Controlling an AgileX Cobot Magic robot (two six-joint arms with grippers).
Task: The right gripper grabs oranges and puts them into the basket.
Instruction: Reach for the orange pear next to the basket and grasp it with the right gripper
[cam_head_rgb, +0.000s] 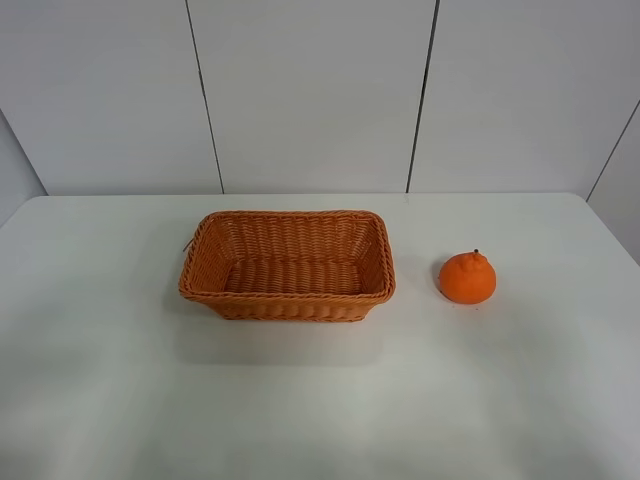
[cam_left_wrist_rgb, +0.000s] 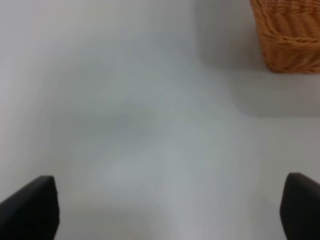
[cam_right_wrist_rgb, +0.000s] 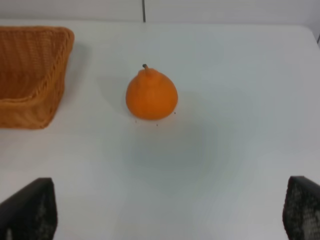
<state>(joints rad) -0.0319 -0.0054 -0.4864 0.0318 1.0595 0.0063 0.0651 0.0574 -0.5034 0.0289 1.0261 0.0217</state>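
Orange (cam_head_rgb: 467, 278) first: you have a single fruit sitting on the white desk (cam_head_rgb: 320, 410). In the high view it is to the right of the basket (cam_head_rgb: 290, 297) and clearly apart from it, with a strip of bare desk between the two. The fruit stands upright, its bumpy knob and small dark stem on top. The basket is rectangular, orange-brown wicker with sloping sides and a braided rim. It sits near the middle of the desk, and you can see down to its woven floor. Behind the desk runs a pale panelled wall (cam_head_rgb: 310, 90).

Your right gripper (cam_right_wrist_rgb: 165, 212) has its fingers (cam_right_wrist_rgb: 30, 210) spread wide, the two black tips far apart and gripping nothing. The orange lies ahead of them, well apart and roughly midway between the tips, with one corner of the basket near it. Your left gripper (cam_left_wrist_rgb: 165, 210) is spread just as wide and holds nothing. Bare desk lies below it, and a corner of the basket shows further ahead.
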